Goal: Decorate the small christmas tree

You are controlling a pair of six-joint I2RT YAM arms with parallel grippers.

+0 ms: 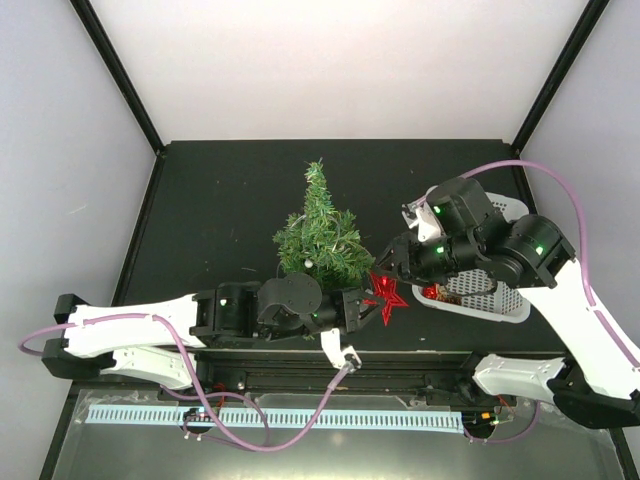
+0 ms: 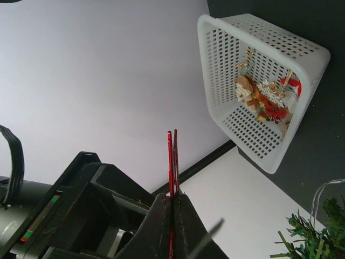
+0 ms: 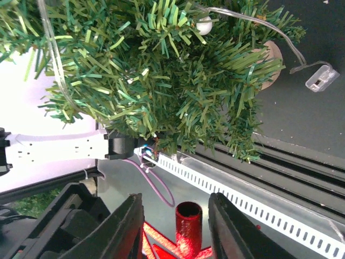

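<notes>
While your left gripper (image 2: 172,199) is clamped shut on the red star (image 1: 388,297), its two dark fingers (image 2: 156,226) pressing the thin glittery edge between them, your right gripper (image 3: 175,197) stands partly spread around the star's round red stem (image 3: 188,229). You can see a gap on each side of that stem in the right wrist view, so the right fingers (image 3: 126,229) are not touching it. The two grippers face each other with the star between them.

The small christmas tree (image 1: 320,235) stands upright on the black table (image 1: 220,200), just back from your left gripper's tip and off to its left side. It is also right in front of your right gripper, whose camera it fills with green needles. A clear light string (image 3: 48,48) with a white bead (image 3: 204,24) runs through the branches, and its plug (image 3: 322,77) lies on the table beside the tree's brown base (image 3: 272,56).

Behind your right gripper, partly under that arm's wrist, sits the white basket (image 2: 215,70). Ornaments (image 2: 267,100) in red, white and gold lie inside it.
</notes>
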